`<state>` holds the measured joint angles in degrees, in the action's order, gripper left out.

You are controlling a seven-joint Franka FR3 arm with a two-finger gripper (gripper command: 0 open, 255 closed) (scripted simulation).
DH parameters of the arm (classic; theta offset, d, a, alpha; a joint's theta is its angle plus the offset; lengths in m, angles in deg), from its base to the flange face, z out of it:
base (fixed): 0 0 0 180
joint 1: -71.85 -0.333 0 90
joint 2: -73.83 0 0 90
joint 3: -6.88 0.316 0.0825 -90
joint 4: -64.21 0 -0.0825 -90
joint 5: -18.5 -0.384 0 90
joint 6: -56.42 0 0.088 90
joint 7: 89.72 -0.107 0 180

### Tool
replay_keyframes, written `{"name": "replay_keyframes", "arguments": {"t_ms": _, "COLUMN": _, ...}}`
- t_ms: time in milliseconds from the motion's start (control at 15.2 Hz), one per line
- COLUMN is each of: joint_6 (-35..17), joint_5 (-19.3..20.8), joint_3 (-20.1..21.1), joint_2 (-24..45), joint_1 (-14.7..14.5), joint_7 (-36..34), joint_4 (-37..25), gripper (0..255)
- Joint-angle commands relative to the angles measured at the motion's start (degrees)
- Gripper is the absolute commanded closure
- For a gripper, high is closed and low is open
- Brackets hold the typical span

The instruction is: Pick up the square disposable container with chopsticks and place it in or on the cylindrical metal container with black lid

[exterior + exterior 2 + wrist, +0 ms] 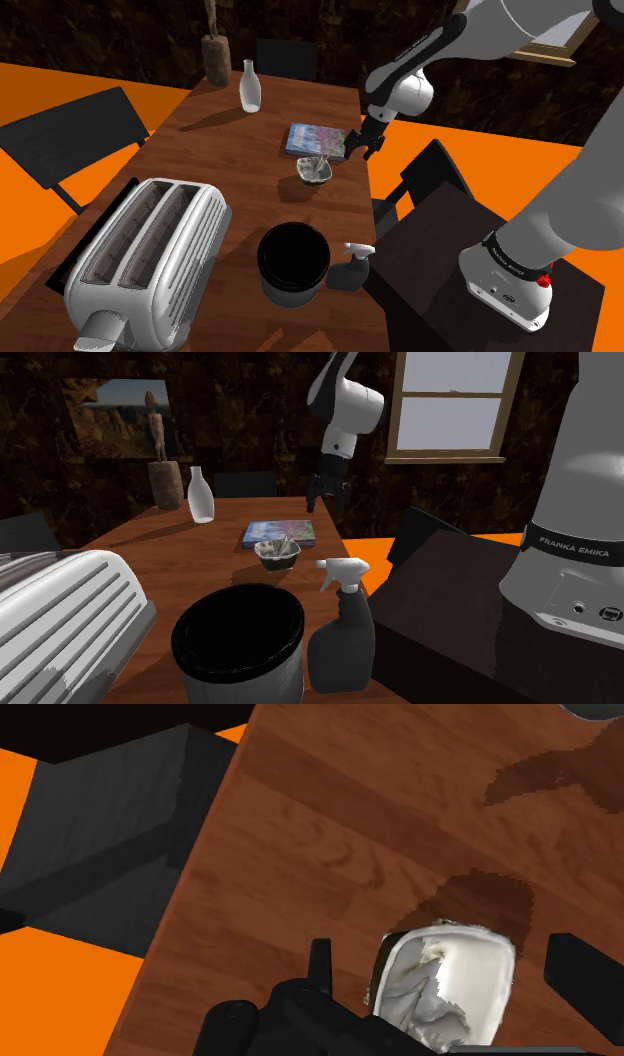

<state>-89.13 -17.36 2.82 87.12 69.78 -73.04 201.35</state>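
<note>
Black hand [367, 143] gapes empty — crumpled whitish square container [315, 171] lies below on the wood-grain table [240, 170].

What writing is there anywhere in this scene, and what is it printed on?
"FRANKA EMIKA": on the dark band round the arm's base, in the second exterior view.
Lettering on that band in the shoulder view: too small to read.
On the book: a picture, no legible words.
</note>
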Motion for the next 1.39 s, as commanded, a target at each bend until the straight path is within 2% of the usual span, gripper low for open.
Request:
{"name": "replay_keyframes", "arguments": {"t_ms": 0, "joint_6": -1.84, "joint_5": -3.61, "joint_3": 1.12, "joint_2": 5.22, "joint_1": 0.61, "joint_7": 2.18, "joint_4": -3.70, "gripper": 0}}
{"name": "replay_keyframes", "arguments": {"t_ms": 264, "joint_6": -4.42, "joint_5": -9.00, "joint_3": 3.37, "joint_2": 14.42, "joint_1": 2.74, "joint_7": 5.93, "joint_4": -10.99, "gripper": 0}}
{"name": "replay_keyframes", "arguments": {"t_ms": 594, "joint_6": -6.48, "joint_5": -13.25, "joint_3": 5.84, "joint_2": 25.64, "joint_1": 5.29, "joint_7": 8.65, "joint_4": -21.48, "gripper": 0}}
{"name": "replay_keyframes", "arguments": {"t_ms": 1122, "joint_6": -9.35, "joint_5": -15.04, "joint_3": 7.67, "joint_2": 31.57, "joint_1": 5.16, "joint_7": 9.94, "joint_4": -25.14, "gripper": 0}}
{"name": "replay_keyframes", "arguments": {"t_ms": 1320, "joint_6": -9.35, "joint_5": -15.04, "joint_3": 7.67, "joint_2": 31.57, "joint_1": 5.16, "joint_7": 9.94, "joint_4": -25.14, "gripper": 0}}
